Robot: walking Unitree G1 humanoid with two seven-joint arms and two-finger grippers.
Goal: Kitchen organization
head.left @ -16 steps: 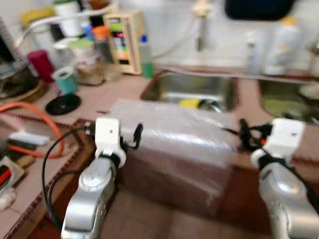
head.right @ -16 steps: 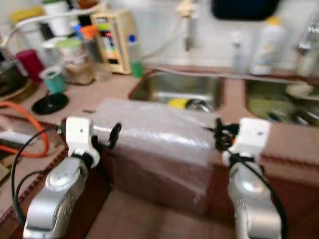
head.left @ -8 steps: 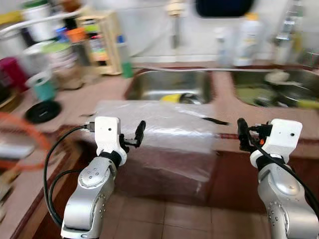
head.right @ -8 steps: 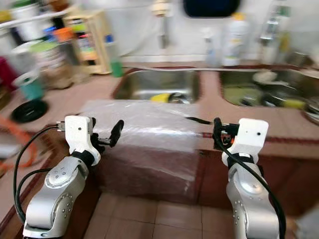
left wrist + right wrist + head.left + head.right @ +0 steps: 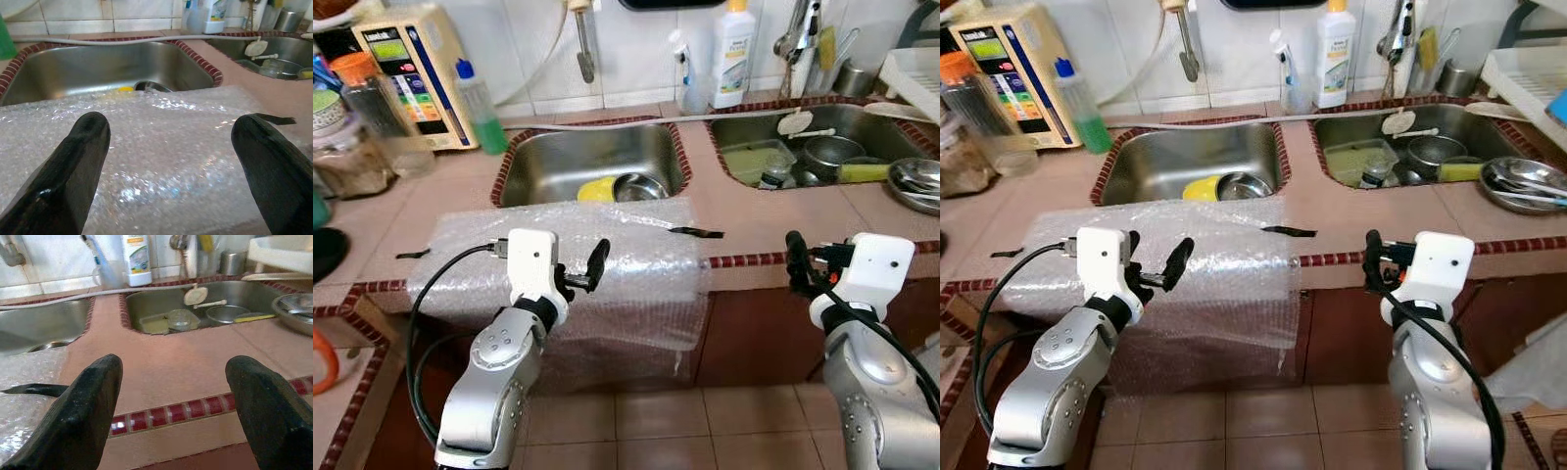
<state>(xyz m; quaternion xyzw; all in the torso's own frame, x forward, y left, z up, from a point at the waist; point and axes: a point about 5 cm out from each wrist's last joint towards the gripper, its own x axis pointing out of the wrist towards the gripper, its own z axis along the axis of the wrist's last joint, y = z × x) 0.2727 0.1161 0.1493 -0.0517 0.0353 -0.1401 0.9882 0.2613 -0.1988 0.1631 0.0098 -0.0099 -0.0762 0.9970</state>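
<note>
We face the counter (image 5: 744, 211) with its two sinks, where a sheet of bubble wrap (image 5: 558, 245) drapes over the front edge, likely to be tidied. Our left gripper (image 5: 578, 279) hovers before it, jaws wide and empty; our right gripper (image 5: 803, 269) waits, equally wide, near the bare edge.

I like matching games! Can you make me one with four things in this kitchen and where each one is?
Things:
1. bubble wrap
2. yellow bowl
3. white bottle
4. green bottle

Places:
A. inside the left sink
B. draped over the counter's front edge
C. beside the white appliance, left of the sinks
D. standing against the wall behind the sinks

Pairs: 1-B, 2-A, 3-D, 4-C
</note>
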